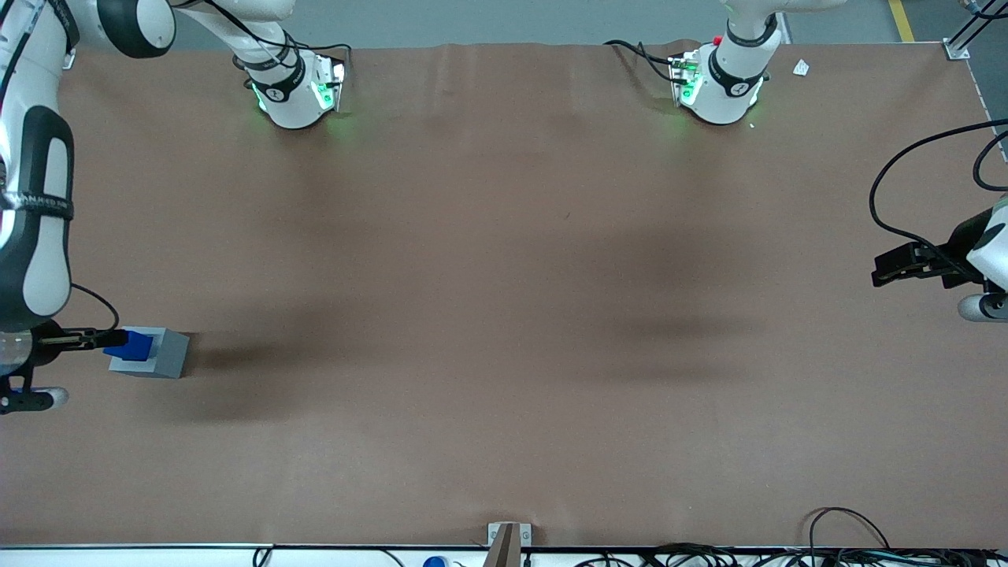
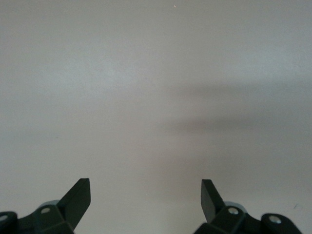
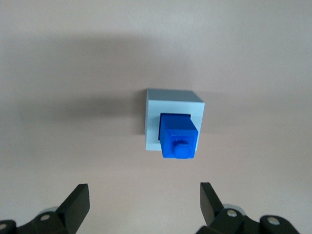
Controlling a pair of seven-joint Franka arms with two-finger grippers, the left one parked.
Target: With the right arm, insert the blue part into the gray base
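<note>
**Blue part seated in gray base; tool released and standing off**

Finding: the blue part [image 3: 178, 135] sits in the recess of the gray base [image 3: 174, 105], with its upper portion and small raised stub standing proud of the base's top face. In the wrist view it appears square to the base, though whether it is pressed fully home cannot be told.

Location: the gray base [image 1: 161, 352] stands on the brown tabletop [image 1: 504, 315] at the working arm's end, close to that edge and nearer the front camera's edge than the arm pedestals.

Tool: the right arm [image 1: 35, 236] holds its tool [image 3: 145, 197] above the assembly. The fingers [image 3: 78, 199] are spread wide, well clear of both parts, and hold nothing.

Assessment: the insertion step appears done; the stage in hand is release and withdrawal.

Next move, as a judgement: a straight retreat clear of the stub, without brushing the blue part [image 1: 137, 345]. If seating is in doubt, a light downward press on the stub would settle it.
</note>
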